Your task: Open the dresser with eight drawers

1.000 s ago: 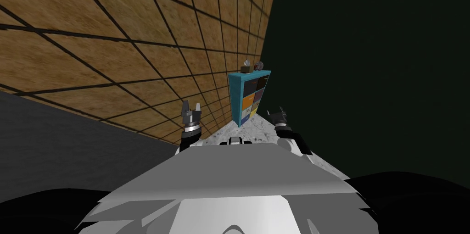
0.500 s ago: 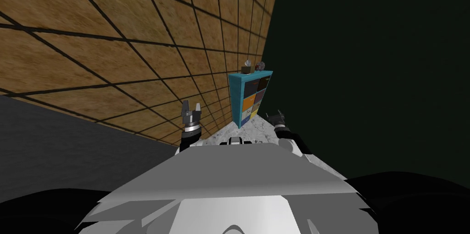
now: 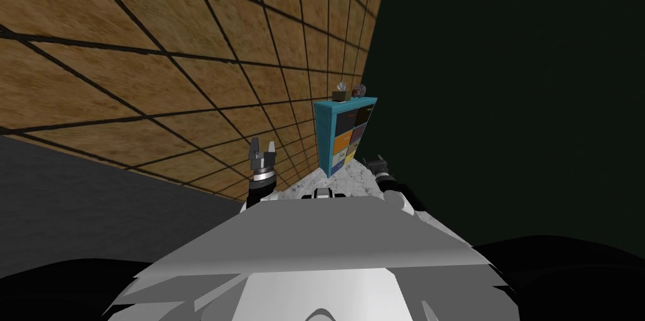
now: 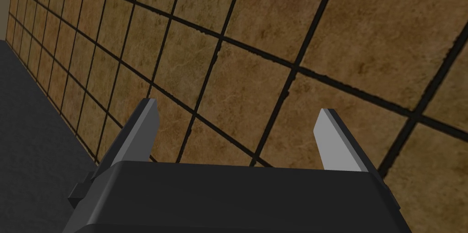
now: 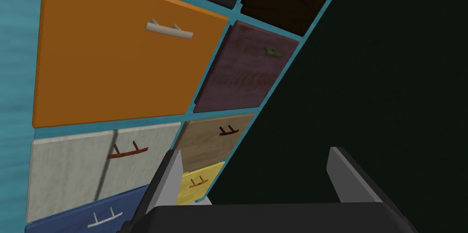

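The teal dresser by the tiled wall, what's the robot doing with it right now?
The robot faces the teal dresser, which stands beside a brown tiled wall. Its right gripper, fingers open, points toward the coloured drawer fronts from some way off and holds nothing. The left gripper, also open, hangs by the tiled wall. No drawer handle is gripped yet.

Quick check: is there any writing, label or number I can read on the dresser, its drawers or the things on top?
None readable.
The dresser has drawers with plain coloured fronts and handles, no labels.
The two small things on top are too small to tell any marking.
The tiled wall bears no writing.
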Controlling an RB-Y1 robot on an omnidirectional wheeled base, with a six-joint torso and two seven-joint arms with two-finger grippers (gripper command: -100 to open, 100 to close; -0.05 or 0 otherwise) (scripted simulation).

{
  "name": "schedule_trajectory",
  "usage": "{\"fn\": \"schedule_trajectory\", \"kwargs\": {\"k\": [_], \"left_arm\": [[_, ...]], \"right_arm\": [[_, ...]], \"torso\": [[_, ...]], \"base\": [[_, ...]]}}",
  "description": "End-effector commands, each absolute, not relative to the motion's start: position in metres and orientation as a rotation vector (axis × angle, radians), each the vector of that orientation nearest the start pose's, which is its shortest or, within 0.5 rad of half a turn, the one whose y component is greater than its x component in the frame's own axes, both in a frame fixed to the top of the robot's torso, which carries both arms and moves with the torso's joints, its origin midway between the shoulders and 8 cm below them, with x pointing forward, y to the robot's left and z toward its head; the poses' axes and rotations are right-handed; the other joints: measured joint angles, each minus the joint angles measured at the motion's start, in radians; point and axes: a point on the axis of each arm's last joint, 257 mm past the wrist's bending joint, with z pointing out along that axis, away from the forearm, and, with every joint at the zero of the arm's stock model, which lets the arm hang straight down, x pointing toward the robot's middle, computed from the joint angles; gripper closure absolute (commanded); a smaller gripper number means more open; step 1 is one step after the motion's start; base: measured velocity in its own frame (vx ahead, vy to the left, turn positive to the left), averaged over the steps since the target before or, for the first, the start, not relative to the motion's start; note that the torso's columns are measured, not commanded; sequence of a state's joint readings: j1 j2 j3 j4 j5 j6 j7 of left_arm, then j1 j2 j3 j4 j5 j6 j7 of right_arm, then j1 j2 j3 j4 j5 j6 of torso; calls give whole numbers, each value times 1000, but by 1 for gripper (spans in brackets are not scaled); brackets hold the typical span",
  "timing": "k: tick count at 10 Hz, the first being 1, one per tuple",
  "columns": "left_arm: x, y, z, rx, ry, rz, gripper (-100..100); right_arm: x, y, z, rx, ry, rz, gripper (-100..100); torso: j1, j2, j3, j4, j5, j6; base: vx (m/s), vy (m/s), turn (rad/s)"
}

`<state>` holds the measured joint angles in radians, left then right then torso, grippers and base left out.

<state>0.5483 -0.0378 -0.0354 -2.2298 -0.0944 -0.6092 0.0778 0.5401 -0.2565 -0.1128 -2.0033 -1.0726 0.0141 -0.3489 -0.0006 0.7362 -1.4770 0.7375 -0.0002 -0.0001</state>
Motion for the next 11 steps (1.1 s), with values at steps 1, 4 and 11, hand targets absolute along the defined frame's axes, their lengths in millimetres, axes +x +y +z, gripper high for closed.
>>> {"fn": "schedule_trajectory", "kwargs": {"k": [1,4,11], "left_arm": [[334,262,7,-644,612,-1342,0],[334,262,7,-644,612,-1343,0],[334,262,7,-644,612,-1342,0]], "right_arm": [[386,-379,-235,-2621,-329,-2313,-100],[384,-372,-267,-2597,-196,-2141,-100],[383,-358,-292,-2497,7,-1967,-100]], "torso": [[0,1,0,0,0,0],[1,2,1,0,0,0],[0,1,1,0,0,0]], "base": [[32,-19,-7],[60,-32,54],[51,-29,31]]}}
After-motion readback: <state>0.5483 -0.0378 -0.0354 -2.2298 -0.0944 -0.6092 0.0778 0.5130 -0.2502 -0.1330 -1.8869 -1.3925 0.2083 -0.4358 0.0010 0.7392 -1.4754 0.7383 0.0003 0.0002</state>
